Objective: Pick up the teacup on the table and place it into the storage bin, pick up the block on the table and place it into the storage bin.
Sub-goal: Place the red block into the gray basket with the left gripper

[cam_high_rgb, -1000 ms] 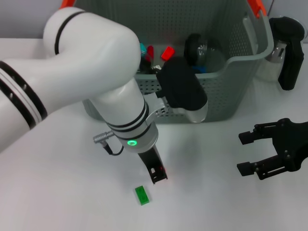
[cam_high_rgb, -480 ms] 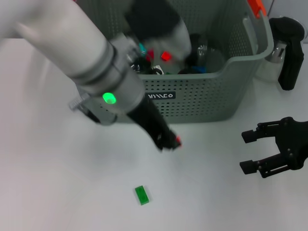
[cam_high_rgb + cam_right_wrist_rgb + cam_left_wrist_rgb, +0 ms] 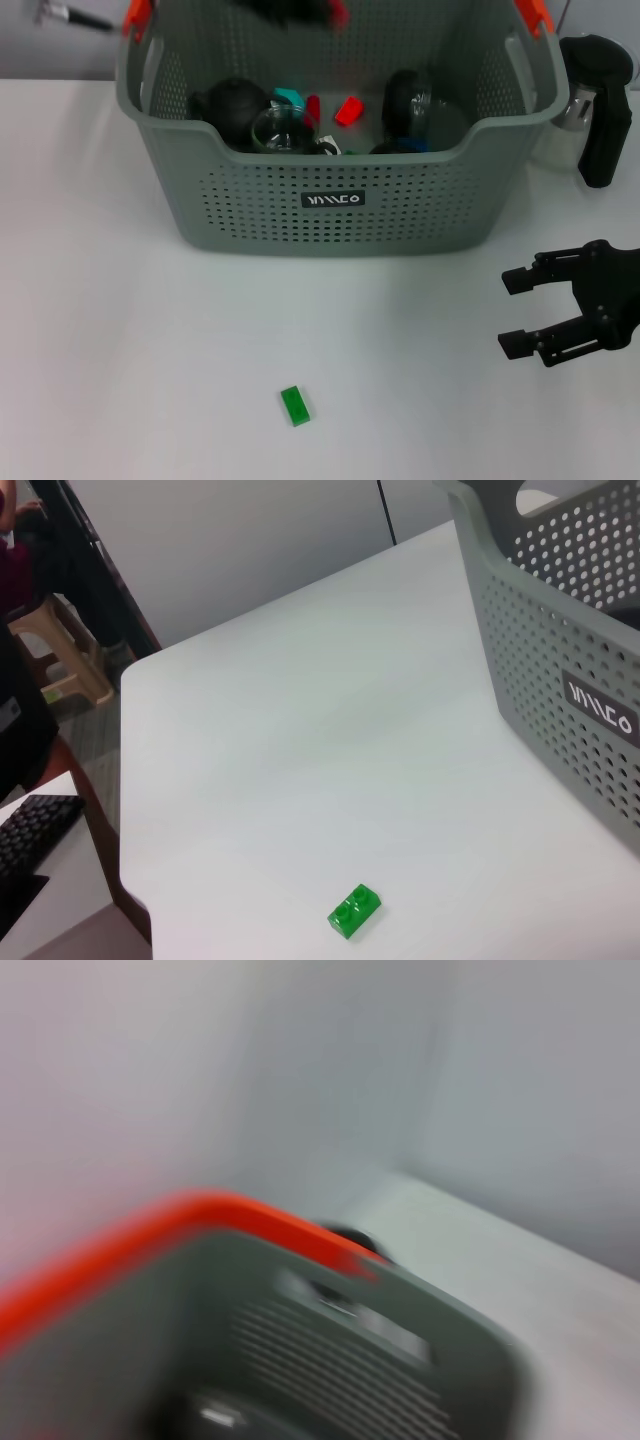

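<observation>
The small green block [image 3: 295, 405] lies on the white table in front of the storage bin [image 3: 250, 210], and the right wrist view shows the block [image 3: 355, 910] too. Inside the bin, a clear glass teacup [image 3: 282, 131] rests among other items. My left gripper [image 3: 300, 8] is a dark blur at the top edge of the head view, above the bin's back rim. In the left wrist view, the bin's orange handle [image 3: 200, 1215] and grey wall fill the lower part of the picture. My right gripper [image 3: 510, 314] hovers open and empty over the table at the right.
Also in the bin are a black teapot [image 3: 228, 102], red and teal pieces [image 3: 347, 110] and a dark round item [image 3: 405, 95]. A black-and-steel jug [image 3: 598, 95] stands to the right of the bin. The table edge [image 3: 130, 810] drops off beyond the block.
My left arm has lifted from the table near the block and swung up and back over the bin, almost out of the head view. The right gripper and the block stayed put.
</observation>
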Robot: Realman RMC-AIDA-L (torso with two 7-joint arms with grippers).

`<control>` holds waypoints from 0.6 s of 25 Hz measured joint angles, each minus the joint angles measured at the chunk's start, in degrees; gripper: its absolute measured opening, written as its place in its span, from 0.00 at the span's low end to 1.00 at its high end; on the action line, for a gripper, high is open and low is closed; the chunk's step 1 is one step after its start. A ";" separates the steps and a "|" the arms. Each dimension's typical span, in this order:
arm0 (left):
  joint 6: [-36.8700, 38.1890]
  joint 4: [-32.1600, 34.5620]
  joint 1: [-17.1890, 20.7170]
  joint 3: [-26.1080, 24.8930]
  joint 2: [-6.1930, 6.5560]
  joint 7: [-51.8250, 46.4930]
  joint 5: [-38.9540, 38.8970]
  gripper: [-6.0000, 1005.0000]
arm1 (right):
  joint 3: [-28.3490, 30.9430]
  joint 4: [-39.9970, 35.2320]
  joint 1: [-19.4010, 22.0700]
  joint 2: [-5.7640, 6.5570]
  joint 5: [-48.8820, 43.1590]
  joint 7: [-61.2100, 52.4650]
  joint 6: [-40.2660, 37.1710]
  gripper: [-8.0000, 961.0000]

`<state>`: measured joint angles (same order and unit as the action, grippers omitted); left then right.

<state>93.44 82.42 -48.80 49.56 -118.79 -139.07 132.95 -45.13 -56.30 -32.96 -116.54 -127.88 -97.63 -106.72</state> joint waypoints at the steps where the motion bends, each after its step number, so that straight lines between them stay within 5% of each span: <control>1: -2.43 -1.11 -0.05 -0.09 0.61 0.01 0.59 0.16 | -0.04 0.09 -0.05 0.00 0.00 0.00 0.07 0.96; 5: -14.10 -6.94 -0.04 0.53 2.58 1.52 2.99 0.16 | -0.41 0.16 -0.32 -0.01 0.00 -0.01 0.34 0.96; 15: -19.85 -9.34 0.19 2.27 2.40 5.58 3.61 0.25 | -0.49 0.08 -0.38 -0.21 0.00 -0.38 0.38 0.96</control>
<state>73.60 73.08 -48.60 51.83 -116.39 -133.50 136.56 -45.61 -56.22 -33.33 -116.75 -127.88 -98.02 -106.34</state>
